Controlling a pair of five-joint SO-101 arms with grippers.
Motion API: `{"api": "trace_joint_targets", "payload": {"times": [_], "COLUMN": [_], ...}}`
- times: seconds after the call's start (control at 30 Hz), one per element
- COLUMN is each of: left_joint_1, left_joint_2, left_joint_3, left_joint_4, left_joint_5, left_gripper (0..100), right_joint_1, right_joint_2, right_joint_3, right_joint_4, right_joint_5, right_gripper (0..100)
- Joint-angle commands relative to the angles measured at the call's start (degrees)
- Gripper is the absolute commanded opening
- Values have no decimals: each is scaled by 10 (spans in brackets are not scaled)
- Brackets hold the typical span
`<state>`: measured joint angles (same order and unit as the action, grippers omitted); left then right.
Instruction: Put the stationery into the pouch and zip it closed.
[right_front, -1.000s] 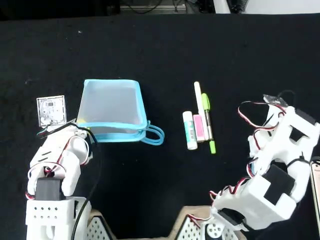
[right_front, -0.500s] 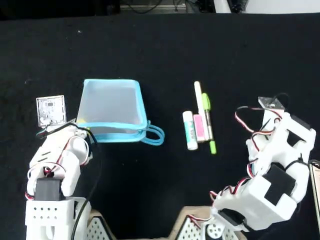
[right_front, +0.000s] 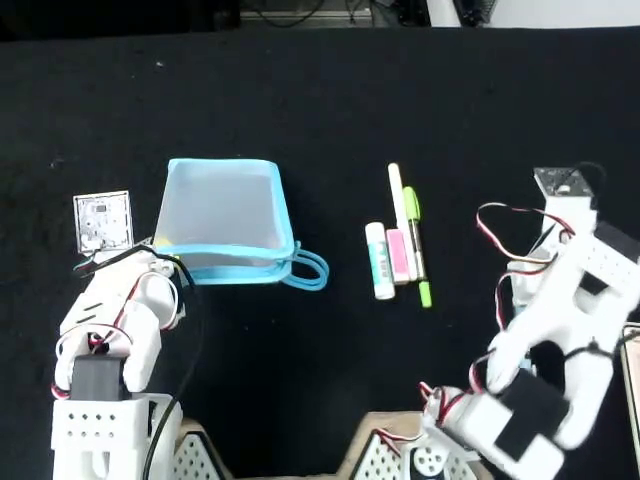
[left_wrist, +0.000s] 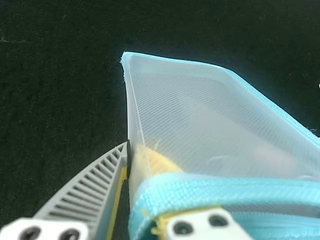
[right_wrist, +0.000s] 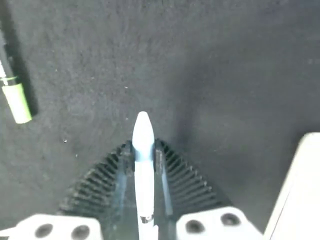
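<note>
The translucent pouch (right_front: 222, 215) with blue trim lies at the centre left, its zip edge and loop facing the arms. My left gripper (right_front: 165, 262) is shut on the pouch's near left corner. In the left wrist view one finger (left_wrist: 95, 195) is outside the mesh and the yellow pad shows through the pouch (left_wrist: 210, 125). A white pen (right_front: 399, 205), a green highlighter (right_front: 416, 240), a pink eraser (right_front: 397, 255) and a glue stick (right_front: 379, 260) lie together at the centre. My right gripper (right_front: 563, 183) hangs well to their right, shut on a slim white pen (right_wrist: 143, 150) that sticks out beyond its fingers.
The small white square left of the pouch is the circuit board of my left wrist camera. A pale flat object (right_wrist: 300, 190) sits at the table's right edge by the right arm. The highlighter's green end (right_wrist: 15, 95) is in the right wrist view. Black cloth covers the table (right_front: 320, 100).
The right arm has stretched out, carrying its gripper farther from the base and a little to the right. The left arm, pouch and stationery have stayed put.
</note>
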<state>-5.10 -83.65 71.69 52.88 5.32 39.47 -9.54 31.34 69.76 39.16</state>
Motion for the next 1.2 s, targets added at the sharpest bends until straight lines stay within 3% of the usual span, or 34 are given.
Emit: {"api": "trace_joint_targets", "payload": {"times": [0.0,0.37,0.47,0.63,0.83,1.17], "left_joint_1": [2,2,2,2,2,2], "left_joint_2": [-13,-14,-14,-14,-14,-14], "left_joint_3": [-6,2,2,2,2,2], "left_joint_4": [-10,-12,-12,-13,-13,-13], "left_joint_5": [-5,-5,-5,-5,-5,-5], "left_gripper": [30,30,30,30,30,30], "right_joint_1": [-1,-3,-1,1,-18,-26], "right_joint_2": [-70,-10,23,52,70,171], "right_joint_3": [-28,107,104,45,-51,-84], "right_joint_4": [27,-179,-178,-115,17,26], "right_joint_5": [5,6,6,6,6,51], "right_gripper": [11,13,37,172,176,176]}}
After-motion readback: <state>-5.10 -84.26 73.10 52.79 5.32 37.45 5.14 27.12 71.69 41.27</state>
